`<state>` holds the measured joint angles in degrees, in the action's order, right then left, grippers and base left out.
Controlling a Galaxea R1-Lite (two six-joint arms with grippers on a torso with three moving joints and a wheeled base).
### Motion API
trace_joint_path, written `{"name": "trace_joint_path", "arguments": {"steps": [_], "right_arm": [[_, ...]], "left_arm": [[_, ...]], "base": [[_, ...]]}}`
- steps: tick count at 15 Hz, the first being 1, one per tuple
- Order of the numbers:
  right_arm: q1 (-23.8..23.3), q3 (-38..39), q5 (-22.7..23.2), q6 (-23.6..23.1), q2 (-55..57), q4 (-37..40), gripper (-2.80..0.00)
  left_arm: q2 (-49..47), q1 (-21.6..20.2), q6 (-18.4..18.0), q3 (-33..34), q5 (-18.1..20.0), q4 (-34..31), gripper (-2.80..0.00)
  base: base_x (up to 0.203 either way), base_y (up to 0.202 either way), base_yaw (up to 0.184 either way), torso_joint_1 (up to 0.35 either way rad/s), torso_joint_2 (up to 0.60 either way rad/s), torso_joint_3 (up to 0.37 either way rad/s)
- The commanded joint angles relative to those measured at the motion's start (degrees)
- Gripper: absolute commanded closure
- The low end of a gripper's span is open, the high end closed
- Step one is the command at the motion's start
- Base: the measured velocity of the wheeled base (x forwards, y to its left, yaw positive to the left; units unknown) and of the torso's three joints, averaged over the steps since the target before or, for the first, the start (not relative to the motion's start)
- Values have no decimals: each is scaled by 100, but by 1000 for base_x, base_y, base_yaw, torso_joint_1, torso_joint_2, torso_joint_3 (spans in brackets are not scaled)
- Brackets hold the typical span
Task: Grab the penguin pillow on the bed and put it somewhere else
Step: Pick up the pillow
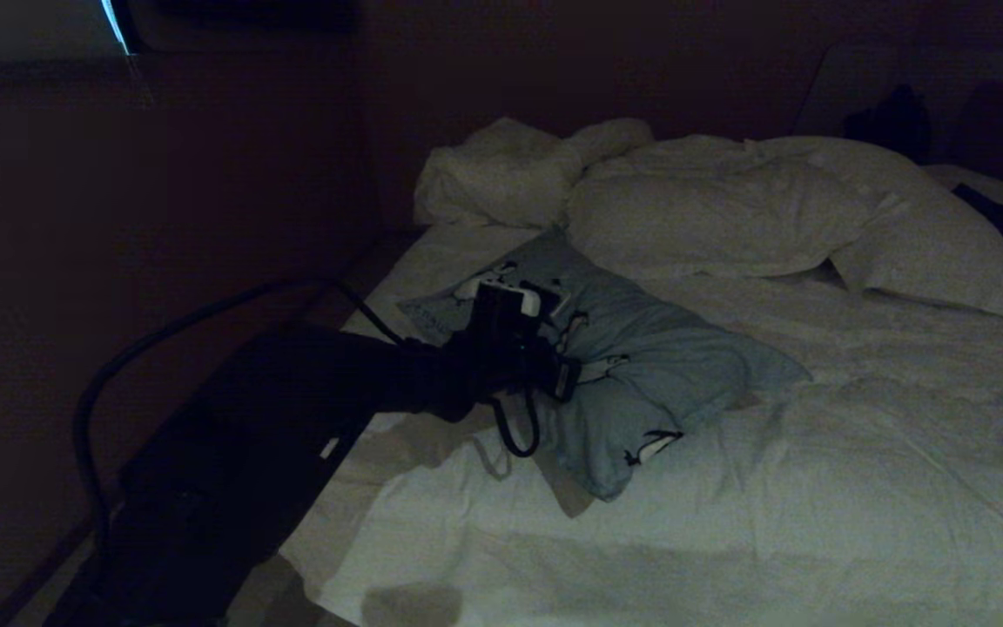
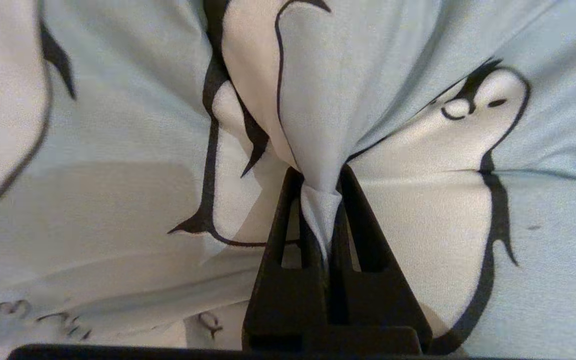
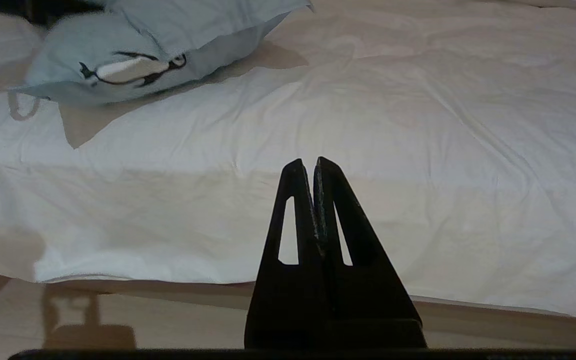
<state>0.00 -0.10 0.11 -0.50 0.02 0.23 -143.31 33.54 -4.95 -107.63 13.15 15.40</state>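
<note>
The penguin pillow (image 1: 649, 374) lies on the left part of the bed (image 1: 815, 488), light blue-grey with black-and-white penguins. My left arm reaches in from the lower left, and my left gripper (image 1: 519, 292) sits on the pillow's far left part. In the left wrist view the left gripper (image 2: 320, 185) is shut on a pinched fold of the pillow (image 2: 118, 125) cover. My right gripper (image 3: 313, 162) is shut with nothing in it, hovering by the bed's near edge above the white duvet (image 3: 393, 125). From there the pillow (image 3: 133, 60) lies farther off to one side.
Plain white pillows (image 1: 728, 209) and a crumpled one (image 1: 501, 174) lie at the head of the bed behind the penguin pillow. A dark wall stands to the left. A black cable (image 1: 162, 340) loops beside my left arm. Bare floor (image 3: 168, 320) shows below the duvet edge.
</note>
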Motion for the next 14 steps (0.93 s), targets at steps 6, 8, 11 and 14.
{"name": "trace_joint_path", "arguments": {"steps": [6,8,11,14], "right_arm": [[0,1,7,-3,6,-2,0],[0,1,7,-3,6,0,0],[0,1,7,-3,6,-6,0],[0,1,7,-3,6,3,0]], "left_arm": [[1034,-346,269,83,2,37,0],[1531,-417,440,369,-69,48,0],[2347,-542,534,1156,-321,121,0],[3261,-742,661,2034,-557,198,0]], "base": [[0,0,0,0,0,0],[0,0,0,0,0,0],[0,0,0,0,0,0],[0,0,0,0,0,0]]}}
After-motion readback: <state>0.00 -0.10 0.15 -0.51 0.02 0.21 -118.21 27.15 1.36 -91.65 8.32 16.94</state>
